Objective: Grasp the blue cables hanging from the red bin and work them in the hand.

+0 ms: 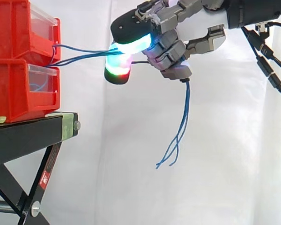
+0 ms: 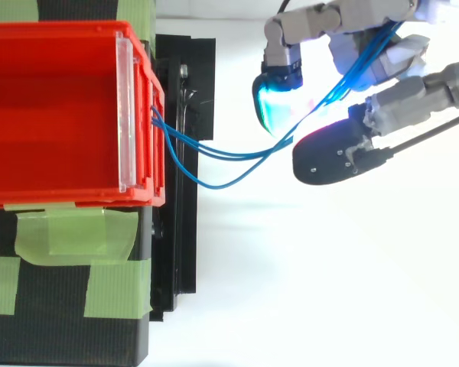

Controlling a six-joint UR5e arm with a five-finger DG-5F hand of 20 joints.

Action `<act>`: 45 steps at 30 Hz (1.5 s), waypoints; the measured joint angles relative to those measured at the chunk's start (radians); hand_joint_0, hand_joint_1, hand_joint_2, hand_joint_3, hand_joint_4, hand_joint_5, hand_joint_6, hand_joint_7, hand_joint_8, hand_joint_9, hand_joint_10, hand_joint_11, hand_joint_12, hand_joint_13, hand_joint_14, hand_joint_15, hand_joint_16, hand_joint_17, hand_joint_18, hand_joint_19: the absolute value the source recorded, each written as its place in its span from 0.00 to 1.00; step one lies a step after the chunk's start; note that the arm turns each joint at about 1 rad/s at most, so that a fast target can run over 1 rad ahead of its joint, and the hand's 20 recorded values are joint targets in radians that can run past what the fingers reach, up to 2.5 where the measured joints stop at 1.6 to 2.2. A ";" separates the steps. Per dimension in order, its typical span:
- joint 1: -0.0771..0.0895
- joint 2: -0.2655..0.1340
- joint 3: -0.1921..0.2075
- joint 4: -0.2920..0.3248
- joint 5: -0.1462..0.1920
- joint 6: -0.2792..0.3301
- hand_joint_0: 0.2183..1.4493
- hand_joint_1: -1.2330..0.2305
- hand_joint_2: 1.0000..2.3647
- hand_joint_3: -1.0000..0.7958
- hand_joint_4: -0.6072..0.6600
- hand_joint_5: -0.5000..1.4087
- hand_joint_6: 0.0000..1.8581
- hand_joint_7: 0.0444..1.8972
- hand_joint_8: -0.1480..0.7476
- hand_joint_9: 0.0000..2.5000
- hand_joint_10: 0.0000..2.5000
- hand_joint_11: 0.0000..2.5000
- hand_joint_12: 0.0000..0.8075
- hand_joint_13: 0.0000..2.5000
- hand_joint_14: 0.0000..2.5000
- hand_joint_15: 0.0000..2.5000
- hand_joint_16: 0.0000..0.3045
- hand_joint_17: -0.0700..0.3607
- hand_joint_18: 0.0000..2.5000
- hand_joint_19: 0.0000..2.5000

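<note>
I see the thin blue cables leaving the front edge of the upper red plastic bin. They run almost level to the grey robot hand, which is off to the right, clear of the bins. The hand's fingers are curled around the cables, and the glowing cyan, green and red pads pinch them. The loose ends dangle below the hand. In the top view the strands sag between the bin's clear front lip and the hand. That bin sits on a second red bin, on the black metal stand, taped with green strips. I can't read the print on the small red sticker on the stand's leg.
</note>
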 measured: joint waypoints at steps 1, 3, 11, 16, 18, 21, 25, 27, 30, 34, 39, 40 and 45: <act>0.000 0.000 0.000 0.000 0.000 0.000 0.65 0.37 0.04 0.68 0.63 0.41 0.00 0.69 0.64 0.19 1.00 1.00 0.57 0.20 1.00 0.86 0.18 0.45 0.43 0.53; 0.000 0.000 0.000 0.001 0.000 0.000 0.64 0.38 0.09 0.68 0.62 0.41 0.00 0.69 0.64 0.18 1.00 1.00 0.56 0.19 1.00 0.86 0.18 0.44 0.42 0.53; 0.000 0.000 0.000 0.002 0.000 0.002 0.84 0.37 0.00 0.74 0.55 0.39 0.03 0.76 0.60 0.15 1.00 1.00 0.53 0.13 1.00 0.85 0.15 0.41 0.24 0.45; 0.000 0.000 0.000 0.003 0.000 0.002 0.85 0.37 0.00 0.73 0.51 0.35 0.02 0.75 0.60 0.11 1.00 1.00 0.52 0.10 1.00 0.84 0.16 0.41 0.20 0.46; 0.000 0.000 0.000 0.004 0.000 0.002 0.84 0.37 0.00 0.73 0.49 0.34 0.03 0.74 0.59 0.09 1.00 1.00 0.51 0.08 1.00 0.84 0.16 0.41 0.19 0.46; 0.000 0.000 0.000 0.004 0.000 0.002 0.84 0.36 0.00 0.74 0.47 0.32 0.04 0.73 0.60 0.07 1.00 1.00 0.52 0.07 1.00 0.84 0.15 0.41 0.19 0.46; 0.000 0.000 0.000 0.005 0.000 0.002 0.82 0.35 0.00 0.75 0.45 0.27 0.08 0.71 0.60 0.05 1.00 1.00 0.52 0.05 1.00 0.84 0.16 0.41 0.20 0.47; 0.000 0.000 0.001 0.005 0.000 0.002 0.82 0.35 0.00 0.74 0.45 0.26 0.10 0.70 0.60 0.04 1.00 1.00 0.52 0.04 1.00 0.85 0.16 0.41 0.19 0.47; 0.000 0.000 0.000 0.006 0.000 0.002 0.82 0.35 0.00 0.75 0.45 0.25 0.12 0.69 0.61 0.04 1.00 1.00 0.52 0.04 1.00 0.84 0.15 0.41 0.20 0.46; 0.000 0.000 0.001 0.005 0.001 0.002 0.80 0.35 0.00 0.73 0.48 0.23 0.19 0.67 0.61 0.04 1.00 1.00 0.52 0.05 1.00 0.83 0.15 0.41 0.23 0.44; 0.000 0.000 0.000 0.007 0.001 0.001 0.76 0.35 0.00 0.69 0.51 0.23 0.22 0.65 0.62 0.06 1.00 1.00 0.53 0.09 1.00 0.82 0.15 0.41 0.28 0.45; 0.000 0.000 0.000 0.009 0.001 0.001 0.74 0.35 0.00 0.67 0.51 0.24 0.22 0.65 0.63 0.06 1.00 1.00 0.54 0.09 1.00 0.83 0.16 0.41 0.29 0.45; 0.000 0.000 0.000 0.014 0.001 -0.001 0.67 0.36 0.01 0.59 0.55 0.26 0.20 0.67 0.64 0.07 1.00 1.00 0.54 0.11 1.00 0.83 0.16 0.42 0.35 0.52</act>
